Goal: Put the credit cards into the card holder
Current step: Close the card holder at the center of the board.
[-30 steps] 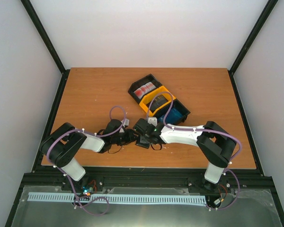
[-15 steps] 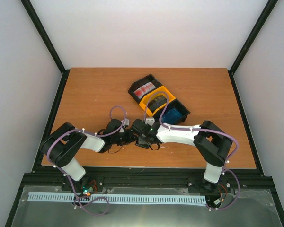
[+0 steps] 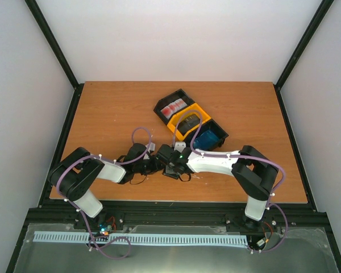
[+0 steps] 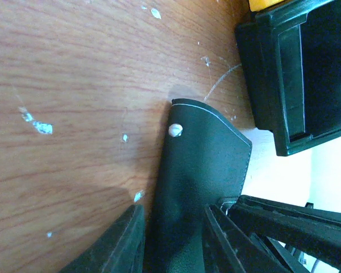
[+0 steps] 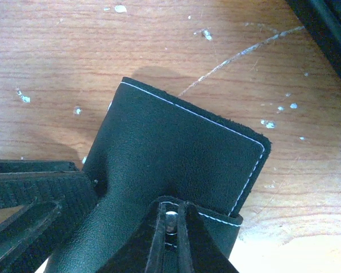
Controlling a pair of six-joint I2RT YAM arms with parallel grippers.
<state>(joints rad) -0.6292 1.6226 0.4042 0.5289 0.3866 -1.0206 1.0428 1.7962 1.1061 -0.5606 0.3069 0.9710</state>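
Right wrist: black leathery card holder [image 5: 176, 153] with white edge stitching

The card holder [image 5: 176, 153] runs off the bottom edge — pockets hidden, perhaps folded inside.

Card holder [image 5: 176, 153]: matt black grained leather, white stitching [image 5: 187, 112], metal stud [image 4: 175, 130]. Table [image 5: 57, 51]: scuffed wood-grain laminate.

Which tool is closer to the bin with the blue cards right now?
Right. The right tool pinches the card holder on the side toward the bin; the left tool grips the holder's far side.
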